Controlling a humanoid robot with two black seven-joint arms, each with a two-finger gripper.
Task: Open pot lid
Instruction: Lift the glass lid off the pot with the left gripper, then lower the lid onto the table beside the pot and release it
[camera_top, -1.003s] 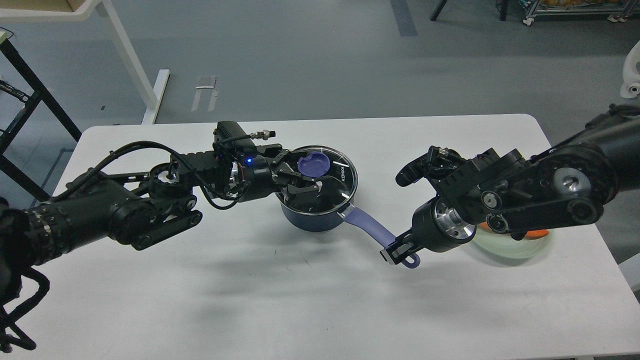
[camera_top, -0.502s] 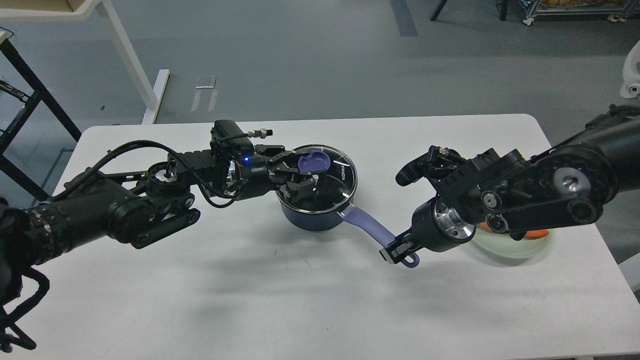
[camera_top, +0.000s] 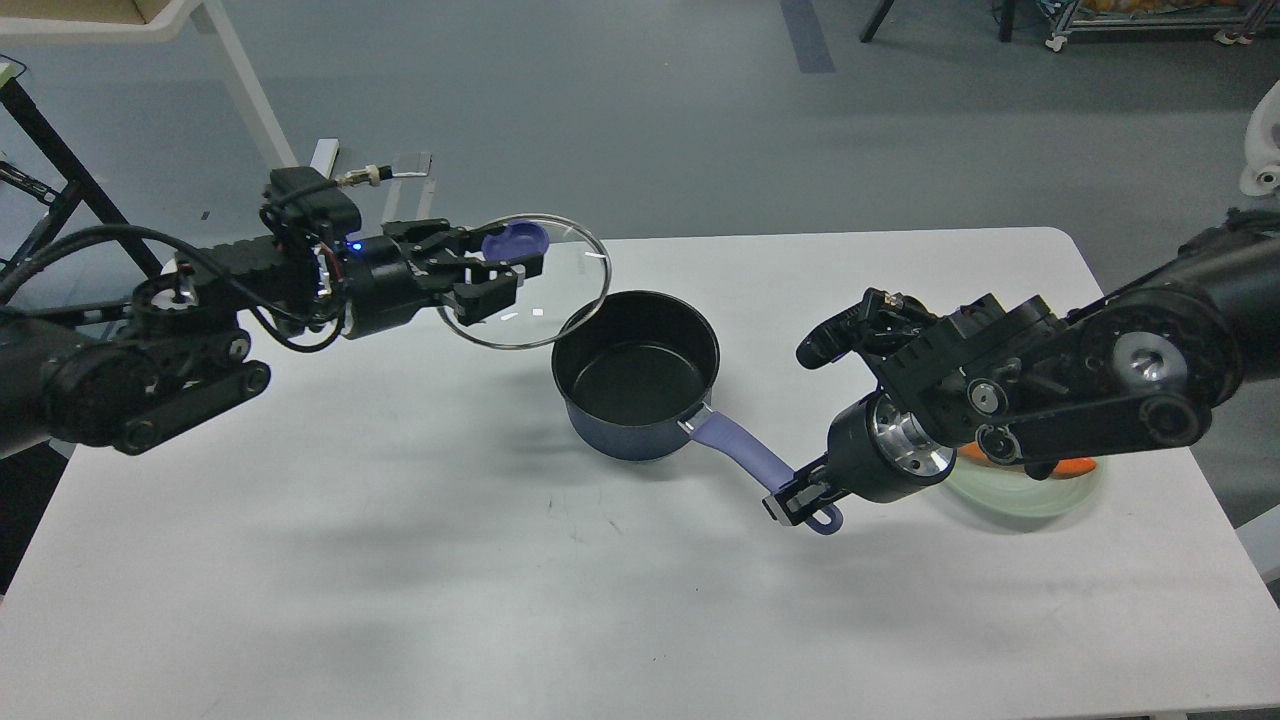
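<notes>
While the left gripper (camera_top: 497, 268) pinches the purple knob (camera_top: 514, 240) of the glass lid (camera_top: 560, 290), the lid hangs tilted in the air, up and left of the pot (camera_top: 636, 385). The pot stands uncovered on the white table (camera_top: 400, 560), its black interior bare. The right gripper (camera_top: 797, 497) clamps the pot's purple handle (camera_top: 742, 455) near its end. A pale green bowl (camera_top: 1040, 492) behind the right arm holds something orange, mostly hidden.
</notes>
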